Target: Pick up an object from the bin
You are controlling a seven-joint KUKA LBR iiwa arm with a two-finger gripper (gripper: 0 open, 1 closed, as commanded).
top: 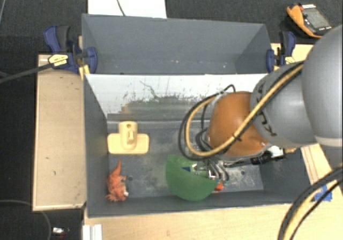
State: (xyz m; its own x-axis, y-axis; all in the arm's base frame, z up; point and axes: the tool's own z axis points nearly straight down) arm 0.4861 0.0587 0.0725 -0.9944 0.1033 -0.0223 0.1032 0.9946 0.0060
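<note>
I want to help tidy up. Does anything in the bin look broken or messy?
Nothing looks broken or spilled. The bin's far wall is scuffed with dark scratches. The orange toy figure, yellow block and green round thing lie apart.

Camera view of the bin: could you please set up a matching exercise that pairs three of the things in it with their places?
Things:
1. pale yellow block with a peg
2. orange toy figure
3. green rounded object

Places:
a. bottom-left corner of the bin floor, as the view shows it
b. middle of the view's lower wall, right beside the tool
c. left side of the floor, midway up

Pairs: 1-c, 2-a, 3-b.
</note>
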